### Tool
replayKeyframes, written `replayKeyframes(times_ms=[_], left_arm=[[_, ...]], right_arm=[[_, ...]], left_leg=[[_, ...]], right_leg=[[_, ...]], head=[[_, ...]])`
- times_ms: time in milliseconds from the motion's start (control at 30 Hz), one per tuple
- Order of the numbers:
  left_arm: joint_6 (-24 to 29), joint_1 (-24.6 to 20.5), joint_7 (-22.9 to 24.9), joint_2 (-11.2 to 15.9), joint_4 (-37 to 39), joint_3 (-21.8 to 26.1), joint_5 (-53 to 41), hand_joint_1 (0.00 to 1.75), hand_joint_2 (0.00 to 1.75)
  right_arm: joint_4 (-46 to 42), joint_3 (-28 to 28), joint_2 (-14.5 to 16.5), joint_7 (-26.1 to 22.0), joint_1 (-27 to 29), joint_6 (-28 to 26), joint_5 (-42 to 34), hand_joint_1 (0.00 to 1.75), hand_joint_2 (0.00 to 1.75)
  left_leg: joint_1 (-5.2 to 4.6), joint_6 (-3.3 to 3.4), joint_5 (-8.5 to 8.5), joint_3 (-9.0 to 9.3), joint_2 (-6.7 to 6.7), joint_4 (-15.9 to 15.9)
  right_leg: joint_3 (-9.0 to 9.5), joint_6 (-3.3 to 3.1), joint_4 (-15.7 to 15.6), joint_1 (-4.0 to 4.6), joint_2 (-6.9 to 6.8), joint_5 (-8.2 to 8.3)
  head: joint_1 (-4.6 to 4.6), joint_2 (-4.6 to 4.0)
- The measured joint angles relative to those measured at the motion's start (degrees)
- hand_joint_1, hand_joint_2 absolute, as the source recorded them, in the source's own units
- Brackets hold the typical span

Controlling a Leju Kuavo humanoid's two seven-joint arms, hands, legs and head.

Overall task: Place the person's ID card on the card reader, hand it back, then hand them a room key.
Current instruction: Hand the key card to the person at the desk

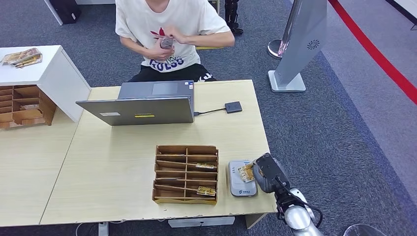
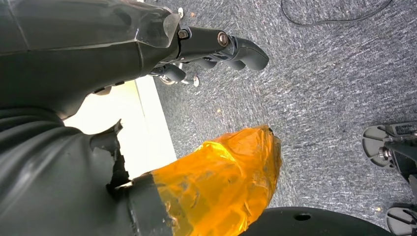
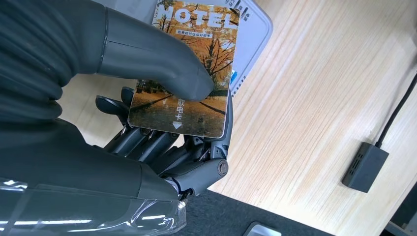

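Note:
My right hand [image 1: 264, 172] hovers at the table's near right corner and pinches a hotel room key card [image 1: 246, 172] between thumb and fingers. Up close, the card [image 3: 189, 83] shows an autumn picture and the word HOTEL, with my thumb [image 3: 147, 54] pressed on its face. It hangs just over the white card reader [image 1: 241, 186], whose corner [image 3: 255, 34] shows behind the card. A person [image 1: 167, 19] sits across the table, holding a small object [image 1: 166, 43] in both hands at the chest. My left hand [image 2: 98, 59] hangs over the carpet with nothing in it, fingers apart.
A wooden slotted organizer [image 1: 186, 173] with key cards stands left of the reader. An open laptop [image 1: 142, 105] sits at the table's far side, cabled to a black hub [image 1: 233, 107]. A second organizer [image 1: 22, 105] and a white cabinet [image 1: 44, 69] are at left. A silver stand [image 1: 300, 44] is beyond the table.

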Motion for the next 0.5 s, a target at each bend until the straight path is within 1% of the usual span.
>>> replayKeyframes(times_ms=[367,500], left_arm=[[0.0,0.0,0.0,0.0,0.0,0.0,0.0,0.0,0.0],[0.0,0.0,0.0,0.0,0.0,-0.3,0.1,0.0,0.0]], right_arm=[[0.6,0.0,0.0,0.0,-0.2,0.0,0.1,1.75,1.75],[2.7,0.7,0.4,0.5,-1.0,0.4,0.9,1.75,1.75]], left_leg=[[0.0,0.0,0.0,0.0,0.0,0.0],[0.0,0.0,0.0,0.01,0.0,0.0]], right_leg=[[0.0,0.0,0.0,0.0,0.0,0.0],[0.0,0.0,0.0,0.0,0.0,0.0]], head=[[0.0,0.0],[0.0,0.0]])
